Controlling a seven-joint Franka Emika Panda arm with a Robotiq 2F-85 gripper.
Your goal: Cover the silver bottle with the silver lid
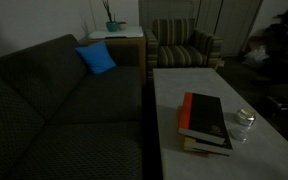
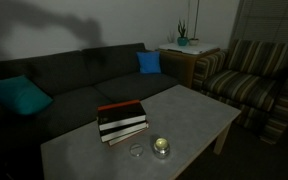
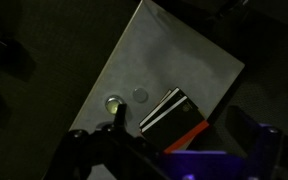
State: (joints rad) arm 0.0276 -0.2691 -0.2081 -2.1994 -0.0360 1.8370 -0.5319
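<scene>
The silver bottle (image 2: 162, 147) (image 1: 244, 128) is a small shiny container standing near the front edge of the pale coffee table (image 2: 199, 110). It also shows in an exterior view and from high above in the wrist view (image 3: 114, 101). The silver lid (image 2: 136, 151) lies flat on the table a short way from the bottle, and shows in the wrist view (image 3: 140, 96). My gripper (image 3: 179, 138) shows only in the wrist view, as dark fingers spread wide at the bottom edge. It is far above the table, open and empty. The arm is out of both exterior views.
A red-and-black book stack (image 2: 121, 120) lies on the table beside the bottle and lid, also in an exterior view (image 1: 204, 122). A dark sofa (image 2: 74, 75) with blue cushions runs along one side. A striped armchair (image 2: 249, 75) stands at the end. The room is dim.
</scene>
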